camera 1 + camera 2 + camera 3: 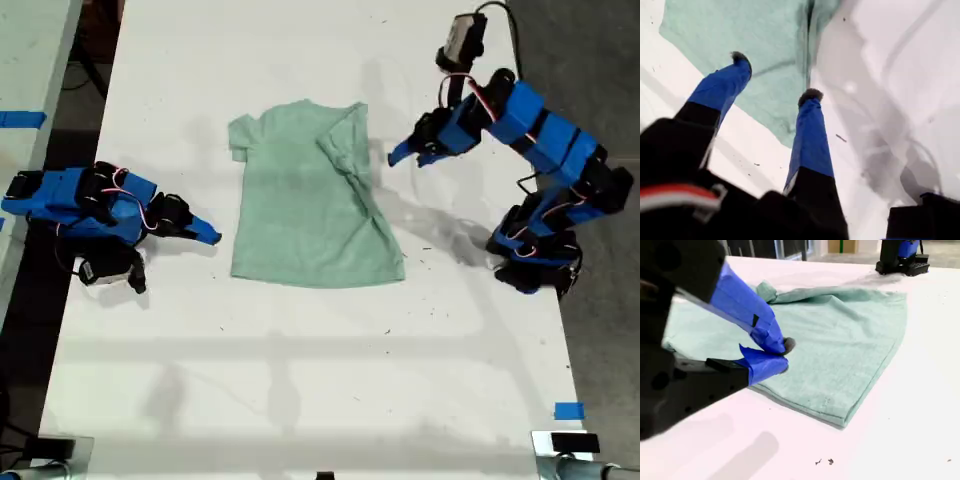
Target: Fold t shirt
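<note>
Lying on white table, t shirt, blue tape at corner.

White table with blue tape, dark floor around.

— Any writing, label, brand or number to read anywhere here?

— None that I can make out. The t shirt is plain, with no print, and the desk shows no legible marking in any view.
</note>
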Controlling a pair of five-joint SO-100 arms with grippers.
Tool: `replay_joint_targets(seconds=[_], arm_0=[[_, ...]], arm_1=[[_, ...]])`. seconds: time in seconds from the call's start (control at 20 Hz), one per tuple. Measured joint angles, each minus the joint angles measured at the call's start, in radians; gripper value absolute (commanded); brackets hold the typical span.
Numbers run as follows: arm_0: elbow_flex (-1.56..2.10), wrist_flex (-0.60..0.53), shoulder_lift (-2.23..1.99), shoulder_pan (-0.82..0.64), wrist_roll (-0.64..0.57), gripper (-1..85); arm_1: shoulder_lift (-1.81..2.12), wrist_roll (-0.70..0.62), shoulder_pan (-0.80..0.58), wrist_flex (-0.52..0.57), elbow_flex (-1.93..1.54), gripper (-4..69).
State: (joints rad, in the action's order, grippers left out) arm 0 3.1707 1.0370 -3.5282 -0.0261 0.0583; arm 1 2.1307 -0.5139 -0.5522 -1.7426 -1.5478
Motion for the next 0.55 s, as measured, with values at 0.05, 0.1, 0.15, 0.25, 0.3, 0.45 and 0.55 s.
replay_joint_targets(seconds=[0.05,0.1,0.15,0.25,0.3,0.45,0.55], arm_0=[[0.000,0.000,0.000,0.000,0.000,-0.1],[0.000,-0.003,0.000,0.000,0.000,-0.1],[0.000,-0.003,0.000,0.000,0.003,-0.1],[0.000,-0.003,0.000,0.000,0.003,-0.1],[0.002,-0.003,0.000,0.000,0.003,-0.1],[0.026,0.000,0.000,-0.005,0.003,-0.1],[0.032,0.025,0.000,-0.041,0.014,-0.1]], arm_1=[[0.120,0.051,0.046,0.014,-0.130,15.6],[0.244,0.101,0.103,0.054,-0.276,13.3],[0.382,0.143,0.169,0.103,-0.431,10.5],[0.723,0.187,0.253,0.219,-0.793,7.0],[0.939,0.218,0.284,0.230,-0.986,7.4],[1.324,0.278,0.433,0.259,-1.345,7.5],[1.347,0.273,0.437,0.285,-1.442,6.7]])
